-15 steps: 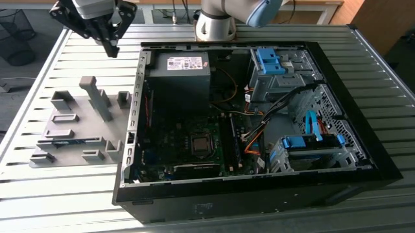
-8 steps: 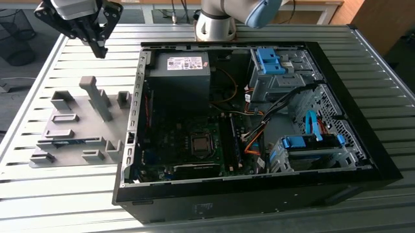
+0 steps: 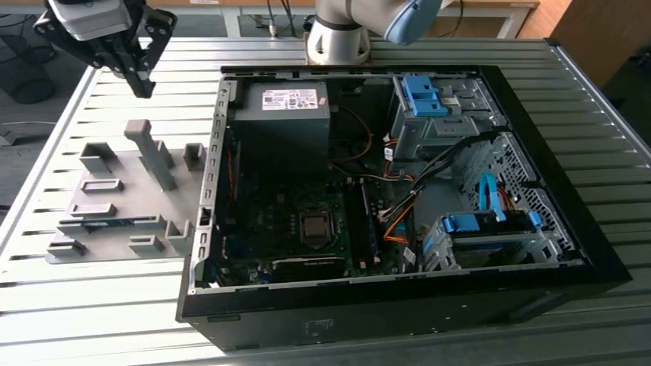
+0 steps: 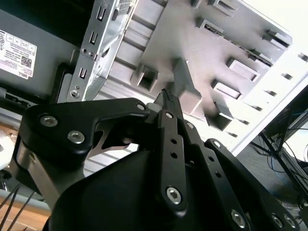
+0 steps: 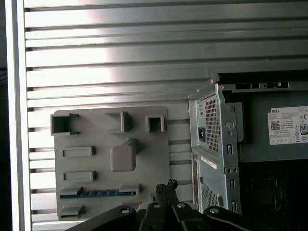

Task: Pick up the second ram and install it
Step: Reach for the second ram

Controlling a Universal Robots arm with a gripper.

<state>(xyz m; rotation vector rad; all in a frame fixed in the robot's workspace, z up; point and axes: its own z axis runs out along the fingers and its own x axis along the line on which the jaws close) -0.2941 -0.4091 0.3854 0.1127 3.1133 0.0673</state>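
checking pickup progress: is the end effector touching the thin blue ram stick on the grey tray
Apart. In the exterior view the black end effector hangs well clear of the thin blue ram stick.

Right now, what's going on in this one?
A single robot arm's gripper hovers high over the table near the grey parts tray, which sits beside the open computer case. Its fingers look shut and hold nothing. The second ram lies flat in a slot of that tray, untouched and not yet picked up.
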